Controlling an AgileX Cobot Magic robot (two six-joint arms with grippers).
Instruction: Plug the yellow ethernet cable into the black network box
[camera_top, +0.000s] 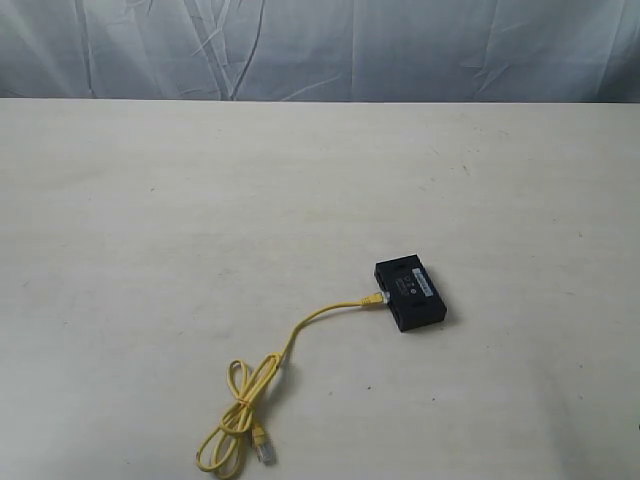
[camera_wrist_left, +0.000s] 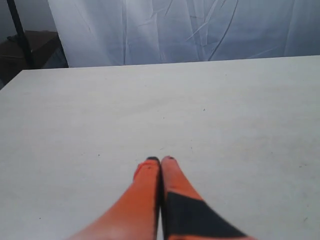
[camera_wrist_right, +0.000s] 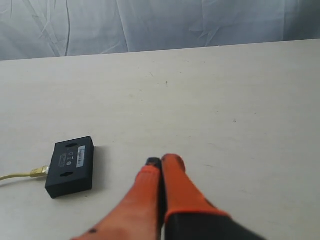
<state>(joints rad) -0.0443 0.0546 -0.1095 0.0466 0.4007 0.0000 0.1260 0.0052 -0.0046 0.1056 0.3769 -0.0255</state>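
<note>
Right gripper (camera_wrist_right: 161, 161), closed and empty, is nearer: black network box (camera_wrist_right: 70, 166) lies just ahead, yellow ethernet cable (camera_wrist_right: 17, 176) at its left side.

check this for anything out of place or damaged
Nothing stands out. The yellow ethernet cable has one end at the side of the black network box; its other plug lies loose by the coil. The box sits at an angle but looks intact. The left gripper and right gripper are shut and empty.
</note>
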